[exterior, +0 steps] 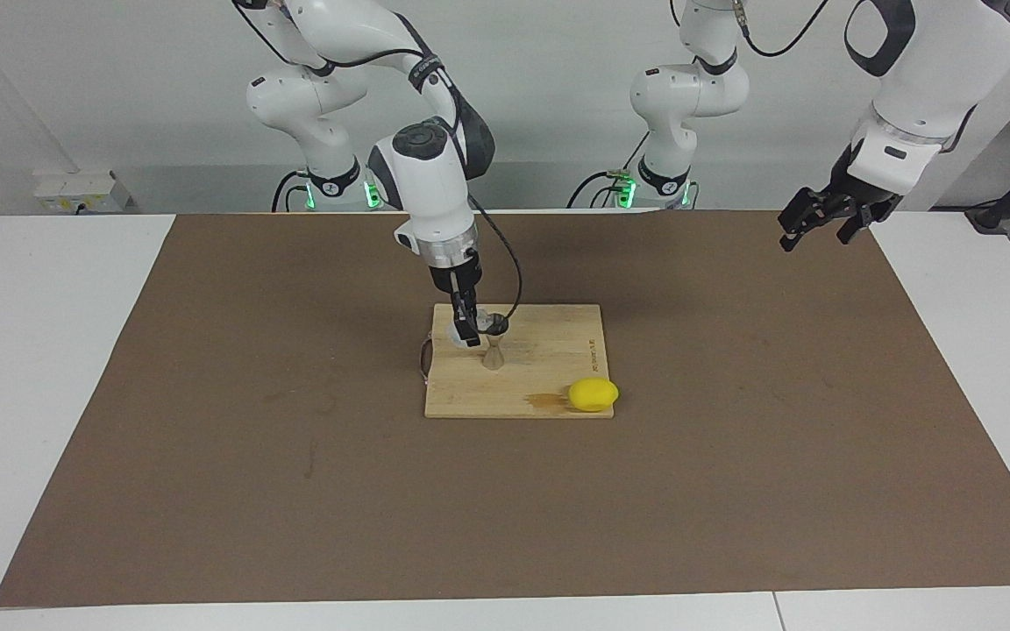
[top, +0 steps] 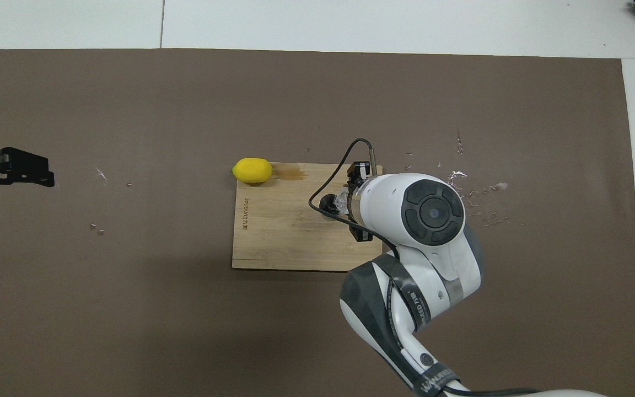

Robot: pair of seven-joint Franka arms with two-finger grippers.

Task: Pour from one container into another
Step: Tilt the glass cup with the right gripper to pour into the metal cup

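The cup (exterior: 480, 322) is clear and small, tipped on its side in the air over the board (exterior: 549, 368), its mouth just above the jigger (exterior: 494, 354). The right gripper (exterior: 467, 326) pinches it, fingers pressed against its wall, reaching down from above. The jigger stands upright on the board, directly under the cup's mouth (in the overhead view the jigger's dark top shows beside the arm's wrist). The board is bamboo, lying on a brown mat (exterior: 733, 456) that covers the middle of the table (exterior: 32, 333). A lemon (exterior: 593, 394) sits at the board's corner farthest from the robots, toward the left arm's end, almost wholly on the board, just overhanging its edge, with a small wet stain (exterior: 547, 400) on the wood just beside it. Well away from the board, toward the left arm's end of the table, the left gripper (exterior: 825, 219) waits in the air above the mat's edge, its fingers spread with nothing between them
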